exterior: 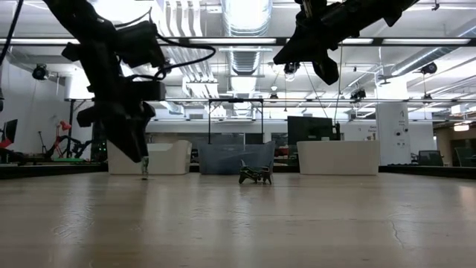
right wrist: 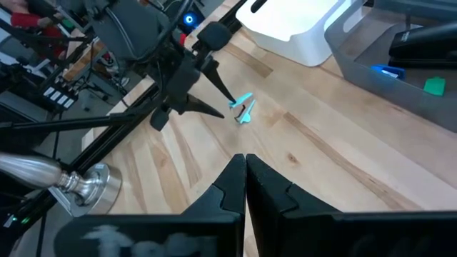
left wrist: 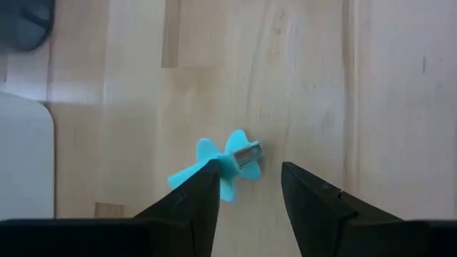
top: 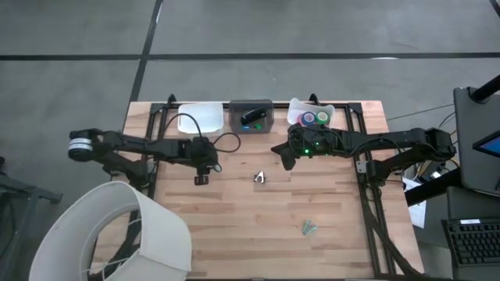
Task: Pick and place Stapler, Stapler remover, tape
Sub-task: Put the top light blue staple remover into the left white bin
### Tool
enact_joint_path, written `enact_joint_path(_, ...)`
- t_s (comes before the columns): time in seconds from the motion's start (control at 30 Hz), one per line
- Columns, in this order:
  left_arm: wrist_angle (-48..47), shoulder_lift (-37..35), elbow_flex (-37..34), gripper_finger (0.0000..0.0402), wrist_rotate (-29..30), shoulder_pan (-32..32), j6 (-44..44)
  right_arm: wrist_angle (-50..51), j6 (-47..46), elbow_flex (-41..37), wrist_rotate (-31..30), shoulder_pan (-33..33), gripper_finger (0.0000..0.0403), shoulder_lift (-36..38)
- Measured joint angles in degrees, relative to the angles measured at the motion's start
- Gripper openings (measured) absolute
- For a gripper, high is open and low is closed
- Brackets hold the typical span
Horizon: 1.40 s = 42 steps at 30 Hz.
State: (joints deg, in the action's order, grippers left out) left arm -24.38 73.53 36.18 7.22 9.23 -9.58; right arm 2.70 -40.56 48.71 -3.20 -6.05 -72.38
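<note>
A small teal staple remover point(left wrist: 225, 165) lies flat on the wooden table. My left gripper point(left wrist: 250, 168) hangs open just over it, fingers pointing down point(top: 201, 176), tips to either side of its metal end; whether a finger touches it I cannot tell. The high view hides it under the gripper. A silvery claw-shaped remover point(top: 260, 178) stands mid-table point(exterior: 254, 175). My right gripper point(right wrist: 245, 171) is shut on nothing and held high point(top: 281, 152) near the far bins. The dark stapler point(top: 251, 117) lies in the grey bin. Tape rolls point(top: 311, 119) lie in the far right bin.
Three bins line the far edge: white point(top: 205, 125), grey point(top: 234, 105) and a pale one point(top: 295, 104). More small remover pieces point(top: 308, 228) lie near the near right. A large white lampshade point(top: 117, 234) covers the near left corner, and its metal base point(right wrist: 71, 182) stands by the left arm.
</note>
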Motion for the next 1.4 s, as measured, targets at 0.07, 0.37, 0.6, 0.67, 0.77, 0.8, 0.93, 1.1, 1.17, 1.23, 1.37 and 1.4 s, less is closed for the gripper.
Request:
enact_joint_path(0.07, 0.4, 0.7, 0.0, 0.0151, 0.1, -0.1, 0.0, 0.0, 0.0, 0.0, 0.0, 0.0, 0.0008, 0.0)
enact_joint_path(0.37, 0.4, 2.7, 0.0, 0.0135, 1.9, 0.0, -0.9, 0.0, 0.3, 0.0, 0.0, 0.0, 0.0008, 0.0)
enact_joint_path(0.6, 0.1, 2.7, 0.0, 0.0080, 6.4, 0.0, -1.1, 0.0, 0.5, 0.0, 0.0, 0.0, 0.0008, 0.0)
enact_joint_path(0.67, 0.0, 2.7, 0.0, 0.0062, 7.2, 0.0, -2.0, 0.0, 0.5, 0.0, 0.0, 0.0, 0.0008, 0.0)
enact_joint_path(0.77, -0.4, 2.3, 0.1, 0.0032, 7.3, 0.0, -2.4, 0.0, 0.5, 0.0, 0.0, 0.1, 0.0008, 0.0)
enact_joint_path(0.8, -1.2, 2.3, 0.3, 0.0021, 7.2, 0.0, -2.3, 0.0, 0.5, 0.0, 0.0, 0.1, 0.0008, 0.0)
enact_joint_path(0.93, -3.8, 2.1, 1.8, 0.0006, 7.0, 0.0, -2.2, 0.0, 0.5, 0.0, -0.2, 0.0, 0.0008, 0.0)
enact_joint_path(1.1, -6.7, 1.9, 4.5, 0.0003, 6.7, 0.0, -1.8, 0.0, 0.7, 0.0, -1.3, 0.0, 0.0008, 0.0)
enact_joint_path(1.17, -7.6, 1.5, 5.7, 0.0002, 6.6, 0.0, -1.5, 0.0, 0.7, 0.0, -1.4, 0.0, 0.0008, 0.0)
enact_joint_path(1.23, -8.2, 1.3, 6.8, 0.0002, 6.1, 0.0, -1.3, 0.0, 0.7, 0.0, -1.5, 0.0, 0.0008, 0.0)
enact_joint_path(1.37, -9.2, 1.2, 8.6, 0.0001, 5.8, 0.0, -1.3, 0.0, 0.7, 0.0, -1.5, 0.0, 0.0008, 0.0)
enact_joint_path(1.4, -9.3, 1.2, 8.9, 0.0001, 5.8, 0.0, -1.3, 0.0, 0.7, 0.0, -1.5, 0.0, 0.0008, 0.0)
